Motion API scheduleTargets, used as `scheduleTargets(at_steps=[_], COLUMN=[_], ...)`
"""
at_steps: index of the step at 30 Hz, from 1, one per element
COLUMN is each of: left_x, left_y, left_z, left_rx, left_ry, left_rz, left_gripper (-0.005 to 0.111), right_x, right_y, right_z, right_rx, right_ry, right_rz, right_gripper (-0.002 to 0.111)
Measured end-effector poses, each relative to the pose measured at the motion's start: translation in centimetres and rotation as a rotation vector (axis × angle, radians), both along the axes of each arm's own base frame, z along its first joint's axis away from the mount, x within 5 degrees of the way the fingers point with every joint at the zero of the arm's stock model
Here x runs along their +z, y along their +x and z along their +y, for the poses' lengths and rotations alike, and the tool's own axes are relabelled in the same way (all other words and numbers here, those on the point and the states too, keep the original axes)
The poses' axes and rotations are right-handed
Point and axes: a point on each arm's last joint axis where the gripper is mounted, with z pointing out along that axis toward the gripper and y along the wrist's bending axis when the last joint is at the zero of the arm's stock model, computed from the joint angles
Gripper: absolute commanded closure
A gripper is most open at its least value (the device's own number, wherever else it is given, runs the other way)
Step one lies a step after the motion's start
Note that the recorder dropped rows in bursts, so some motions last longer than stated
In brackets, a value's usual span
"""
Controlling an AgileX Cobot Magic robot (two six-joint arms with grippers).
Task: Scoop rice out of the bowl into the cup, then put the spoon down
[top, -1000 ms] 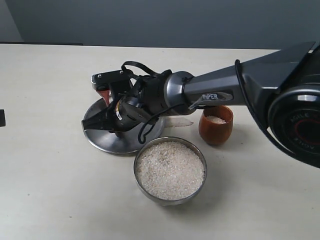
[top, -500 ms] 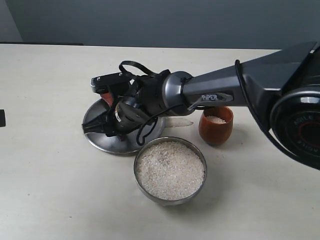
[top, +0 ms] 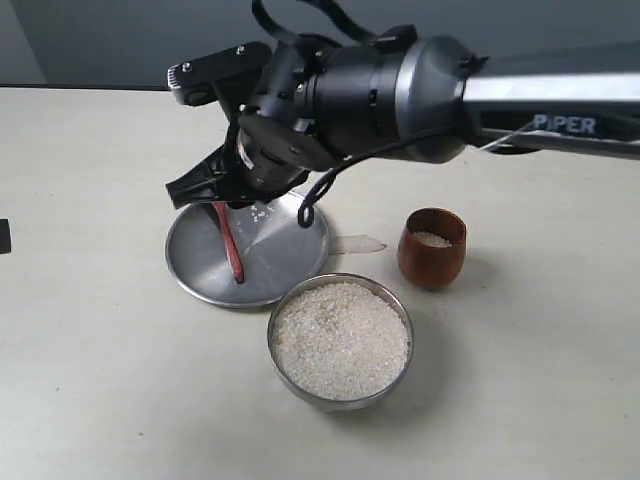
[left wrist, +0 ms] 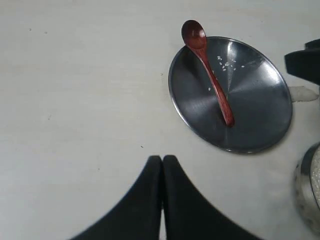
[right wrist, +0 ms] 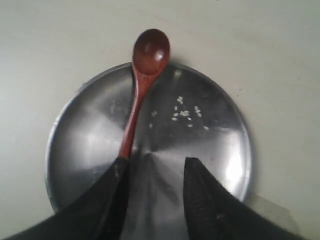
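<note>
The wooden spoon [top: 231, 250] lies free on the flat steel plate [top: 285, 255], its head over the far rim [right wrist: 151, 50]. My right gripper [top: 208, 190] hangs open above the plate, and its jaws [right wrist: 155, 165] are apart with nothing between them, just over the handle's end. The steel bowl [top: 340, 342] heaped with rice [top: 340, 335] stands in front of the plate. To its right, the wooden cup [top: 432, 250] holds a little rice. My left gripper [left wrist: 162, 159] is shut and empty over bare table, short of the plate [left wrist: 250, 120] and spoon [left wrist: 210, 80].
A few loose rice grains [right wrist: 185, 114] lie on the plate. A small strip of clear tape [top: 355, 243] sits on the table between plate and cup. The bowl's rim [left wrist: 306, 187] shows at the edge of the left wrist view.
My right gripper has lifted up off the plate and opened. The spoon, hidden under it before, now lies uncovered on the plate.
</note>
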Motion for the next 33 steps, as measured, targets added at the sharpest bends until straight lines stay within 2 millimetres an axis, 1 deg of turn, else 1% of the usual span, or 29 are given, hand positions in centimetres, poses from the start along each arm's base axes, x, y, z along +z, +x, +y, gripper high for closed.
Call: scheduleTargets(at_steps=[1,2,3,5,6,9,12,13,15,18,19,20,26,28,33], left_x=[0.0,0.0,0.0,0.0,0.0,0.0,0.0,0.0,0.0,0.0,0.0,0.0,0.0,0.0,0.0], left_y=[0.0,0.0,0.0,0.0,0.0,0.0,0.0,0.0,0.0,0.0,0.0,0.0,0.0,0.0,0.0], left_z=[0.0,0.0,0.0,0.0,0.0,0.0,0.0,0.0,0.0,0.0,0.0,0.0,0.0,0.0,0.0], left_rx=[0.0,0.0,0.0,0.0,0.0,0.0,0.0,0.0,0.0,0.0,0.0,0.0,0.0,0.0,0.0], left_ry=[0.0,0.0,0.0,0.0,0.0,0.0,0.0,0.0,0.0,0.0,0.0,0.0,0.0,0.0,0.0], left_rz=[0.0,0.0,0.0,0.0,0.0,0.0,0.0,0.0,0.0,0.0,0.0,0.0,0.0,0.0,0.0], left_gripper=[0.106,0.106,0.106,0.106,0.106,0.106,0.106,0.106,0.106,0.106,0.106,0.106,0.106,0.106,0.106], right_x=[0.7,1.5,2.1,3.6,4.1,5.1,5.2,4.9,5.0,4.4,4.5,4.1,3.4,2.7,0.6], right_y=[-0.2,-0.5,-0.8,-1.4,-1.7,-2.7,-3.5,-3.9,-4.5,-6.0,-6.6,-7.2,-11.0,-12.4,-15.3], right_z=[-0.3,-0.5,-0.7,-0.9,-1.0,-2.0,-3.4,-4.1,-5.4,-7.9,-8.9,-9.7,-15.3,-17.4,-21.5], right_rx=[0.003,0.007,0.008,0.019,0.027,0.032,0.023,0.017,0.003,-0.028,-0.038,-0.043,-0.123,-0.164,-0.242], right_ry=[-0.019,-0.03,-0.037,-0.04,-0.039,-0.04,-0.063,-0.079,-0.09,-0.108,-0.095,-0.098,0.001,0.035,0.111], right_rz=[-0.009,-0.022,-0.03,-0.057,-0.068,-0.092,-0.111,-0.111,-0.127,-0.147,-0.166,-0.168,-0.225,-0.233,-0.232], right_gripper=[0.073,0.077,0.085,0.106,0.108,0.108,0.108,0.108,0.108,0.108,0.108,0.108,0.108,0.108,0.108])
